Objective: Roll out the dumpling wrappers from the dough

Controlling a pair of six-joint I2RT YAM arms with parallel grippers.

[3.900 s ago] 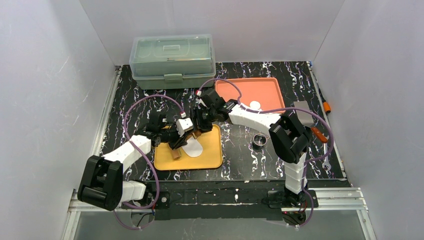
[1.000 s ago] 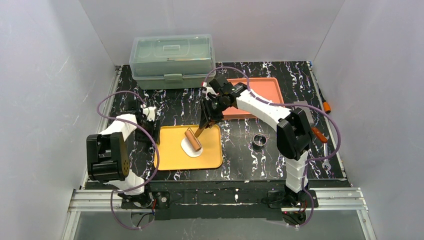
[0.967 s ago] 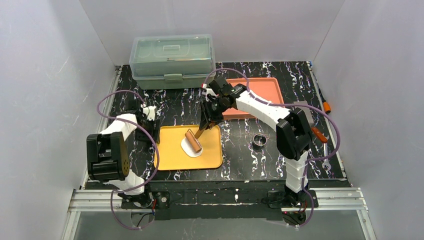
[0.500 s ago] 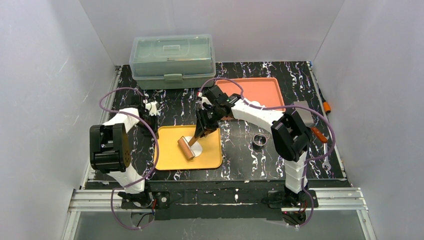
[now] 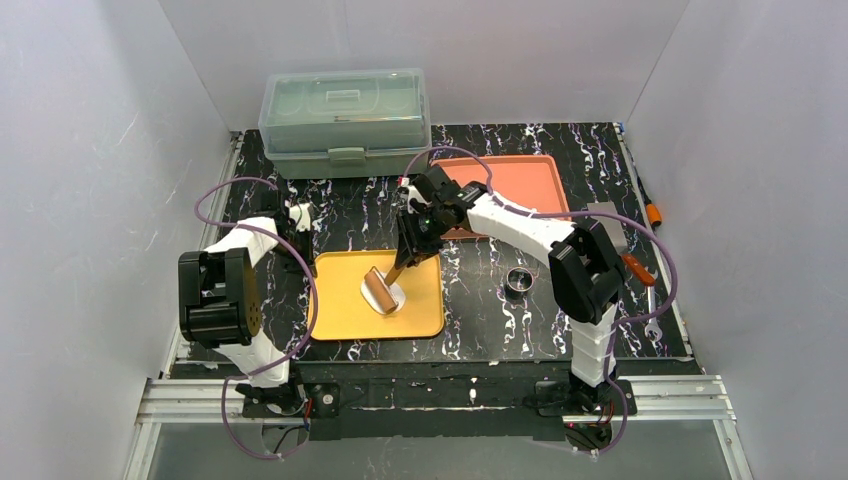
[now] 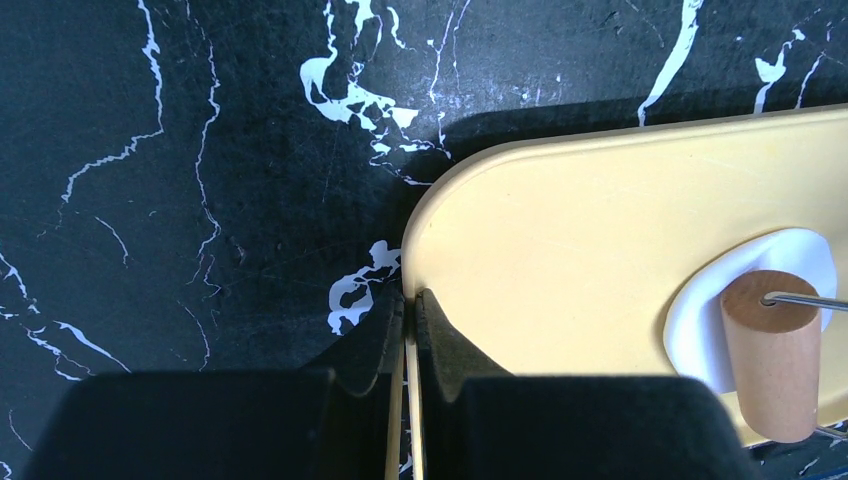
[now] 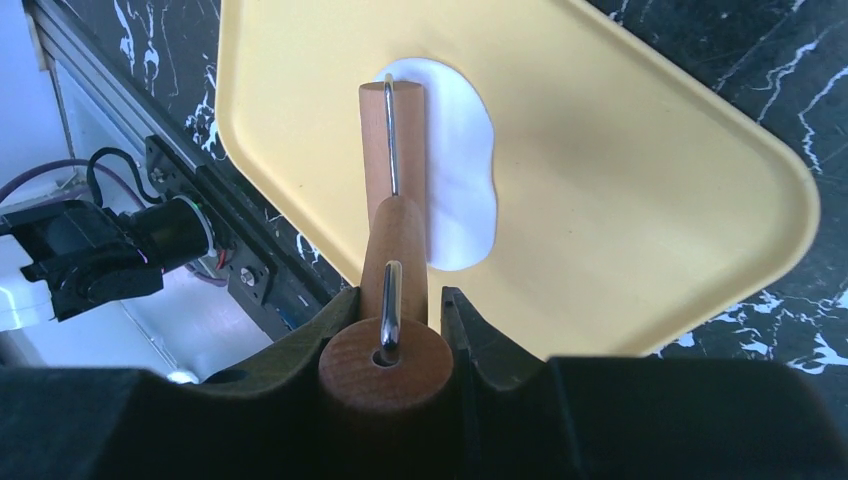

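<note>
With the handle of the rolling pin (image 7: pixel 374 150) clamped in the right gripper (image 7: pixel 397 298) and its roller laid across the dough (image 7: pixel 458 170) on the yellow tray (image 7: pixel 640 170) (whose rim is pinched shut by the left gripper (image 6: pixel 409 300)), the thin sheet could be torn or dragged if pressed unevenly.

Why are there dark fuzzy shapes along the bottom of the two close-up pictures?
Left wrist view: the left gripper, too close to focus, pinching the sharp yellow tray. Right wrist view: the right gripper and rolling pin handle blur likewise; the dough looks washed-out white.
</note>
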